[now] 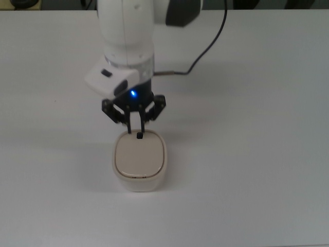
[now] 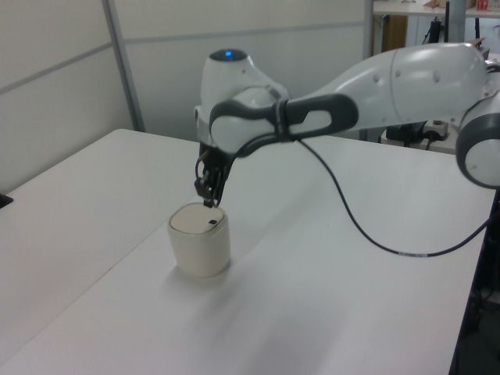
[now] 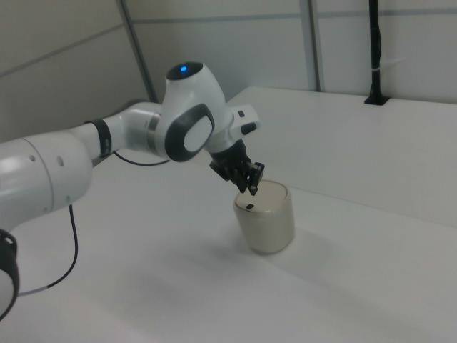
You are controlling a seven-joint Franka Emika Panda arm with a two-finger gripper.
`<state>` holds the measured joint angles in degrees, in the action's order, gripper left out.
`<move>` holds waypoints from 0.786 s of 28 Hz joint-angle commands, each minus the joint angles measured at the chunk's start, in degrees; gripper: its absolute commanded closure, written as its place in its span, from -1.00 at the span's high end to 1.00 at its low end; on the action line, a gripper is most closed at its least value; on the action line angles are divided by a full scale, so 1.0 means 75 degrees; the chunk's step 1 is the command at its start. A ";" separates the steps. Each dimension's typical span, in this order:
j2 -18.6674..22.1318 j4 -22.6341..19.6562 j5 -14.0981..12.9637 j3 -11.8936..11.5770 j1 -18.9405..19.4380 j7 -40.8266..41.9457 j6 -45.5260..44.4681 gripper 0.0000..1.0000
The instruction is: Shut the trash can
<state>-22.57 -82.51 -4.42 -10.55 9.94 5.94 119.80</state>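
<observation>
Table (image 1: pixel 267 154), white and bare apart from one thing, fills all three views. In the top view, going from the left: blank tabletop, then near the middle the bin (image 1: pixel 140 161), cream, rounded-square, standing upright with its lid (image 1: pixel 140 155) lying flat and shut. A small black button (image 1: pixel 139 136) sits on the lid at the edge nearest the arm. Just above that edge hangs the gripper (image 1: pixel 140 131), pointing down, with a blue light glowing on its black body; its two thin fingers are partly open with nothing between them, tips over the button and clear of the lid. A black cable (image 1: pixel 205 54) loops away toward the top view's right.

In the left view, a grey wall panel stands at the left, the bin (image 2: pixel 200 242) is left of centre, the gripper (image 2: pixel 208 199) is poised a little above the lid's far rim, and the arm (image 2: pixel 351 101) stretches off to the right.

In the right view, the arm (image 3: pixel 93 146) comes in from the left, the gripper (image 3: pixel 251 187) is just above the bin (image 3: pixel 265 218) at centre, and open tabletop lies to the right.
</observation>
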 commanded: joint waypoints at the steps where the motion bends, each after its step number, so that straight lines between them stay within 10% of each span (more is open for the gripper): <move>1: 0.0909 -0.0213 -0.0043 -0.0279 -0.0013 -0.0089 -0.1240 1.00; 22: 0.1720 0.0396 0.0297 -0.1171 -0.0013 0.0087 -0.4513 1.00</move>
<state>-10.30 -79.25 -3.51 -18.71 9.28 6.06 87.48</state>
